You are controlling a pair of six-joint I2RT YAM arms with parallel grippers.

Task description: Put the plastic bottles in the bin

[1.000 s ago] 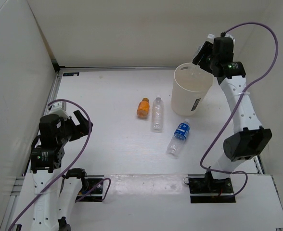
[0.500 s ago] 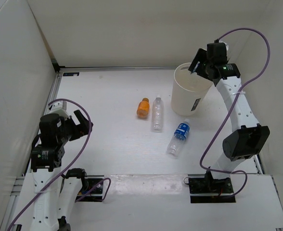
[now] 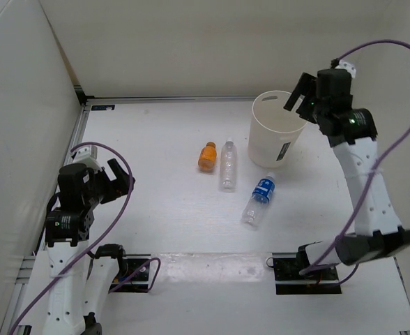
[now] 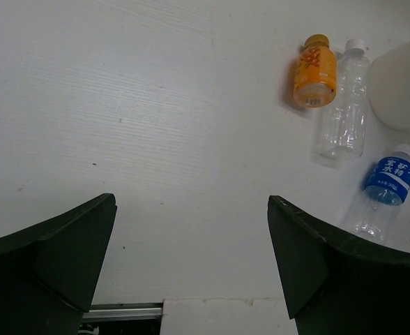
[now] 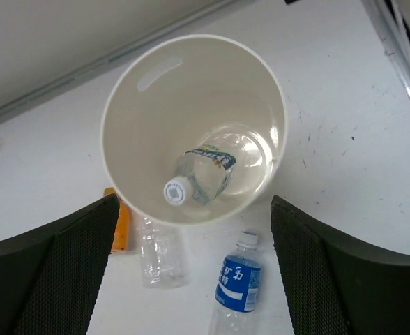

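Cream-white, round and tapered, the plastic bin (image 3: 277, 139) stands upright at the far right of the white surface (image 3: 149, 132). In it lies 1 clear plastic bottle with a white cap (image 5: 203, 173), tilted against the bottom. 3 more lie outside it on the surface: an orange bottle with an orange cap (image 3: 206, 156), just beside it a second clear white-capped bottle (image 3: 227, 165), and nearer the arms a clear bottle with a blue label and white cap (image 3: 260, 199). The right claw (image 3: 299, 94) hangs above the bin's rim, pointing down into it, jaws spread wide and gripping nothing. The left claw (image 3: 120, 178), also wide open and empty, is raised over the near left, well apart from the bottles.
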